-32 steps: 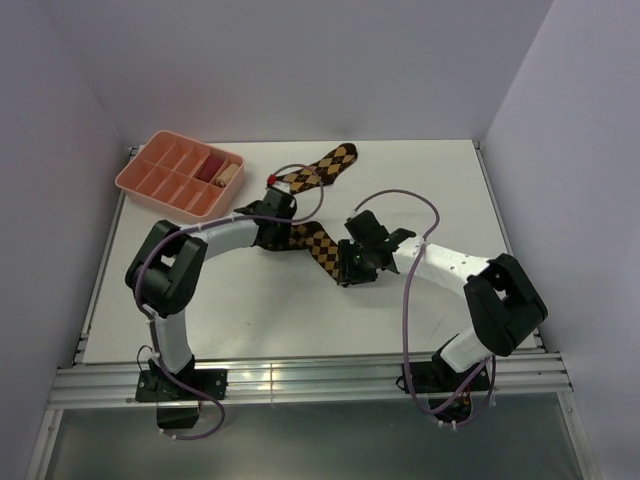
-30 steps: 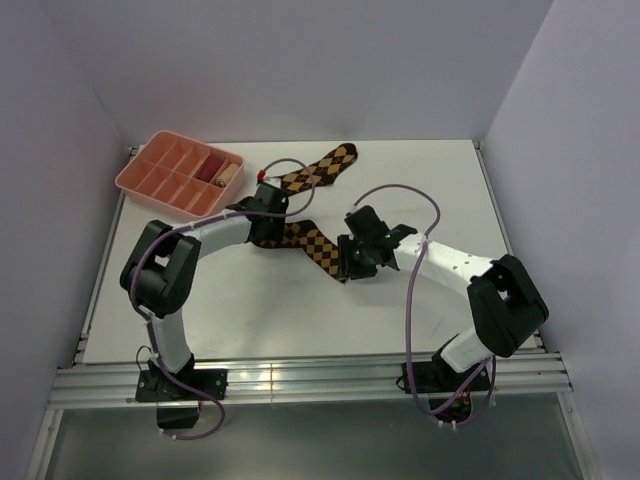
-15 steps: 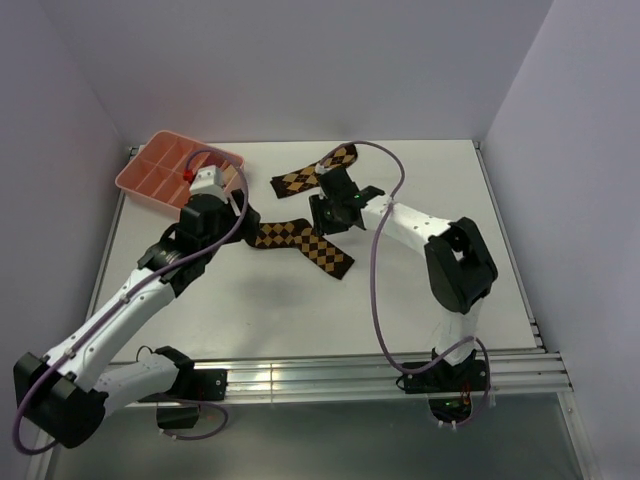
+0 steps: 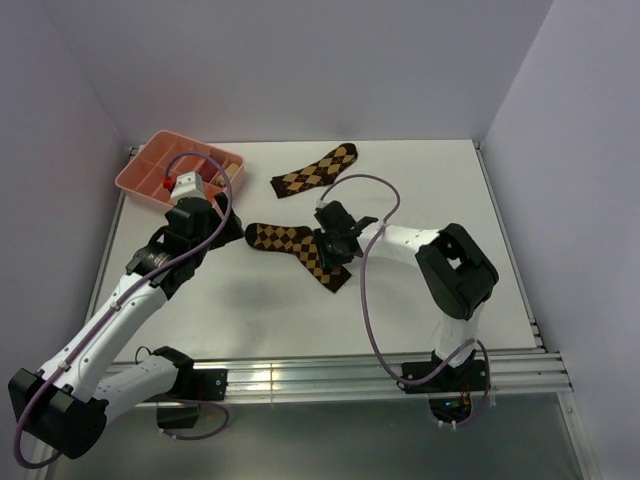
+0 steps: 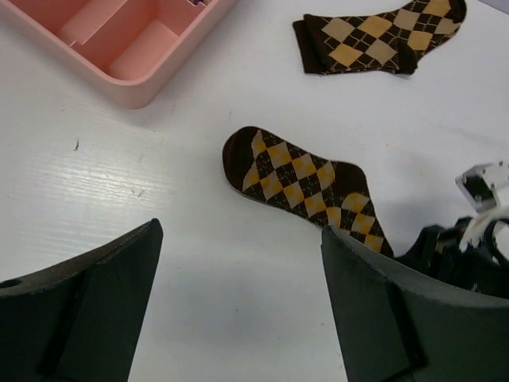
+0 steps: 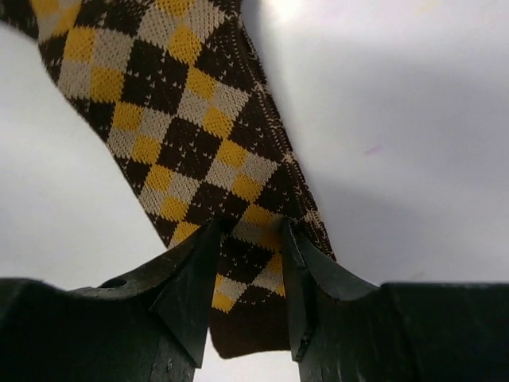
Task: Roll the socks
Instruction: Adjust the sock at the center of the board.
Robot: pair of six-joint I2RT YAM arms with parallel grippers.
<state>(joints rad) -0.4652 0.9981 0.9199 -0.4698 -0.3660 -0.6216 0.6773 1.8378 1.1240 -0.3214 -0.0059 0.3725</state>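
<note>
The near sock (image 4: 290, 247) was laid flat on the desk (image 4: 420, 200) in a shallow bend, with its rounded toe turned toward the left arm and its leg running down toward the right arm. The far sock (image 4: 315, 170) was laid flat well apart from it, nearer the back edge, and the pink tray (image 4: 150, 180) was set at the back left corner.

The left end effector (image 5: 238, 263) was held above the desk with its fingers spread wide and nothing between them. The toe of the near sock was seen ahead of it, untouched. The right end effector (image 6: 249, 239) was lowered over the leg end of the near sock with its fingers partly apart, and flat patterned fabric was visible in the gap. No fold was seen pinched between the fingers, and whether the tips were pressing on the cloth could not be told.

Both pieces were judged to be light, thin, limp knit. Little would be borne by such cloth when lifted: it would sag and stretch, and it would slide on the smooth desk if pushed from one end only. A pinch through both layers at the open cuff edge was judged the best hold for a roll, with the toe end pinned or tensioned by the other arm. The heel bend was expected to bunch unless it was straightened first.
</note>
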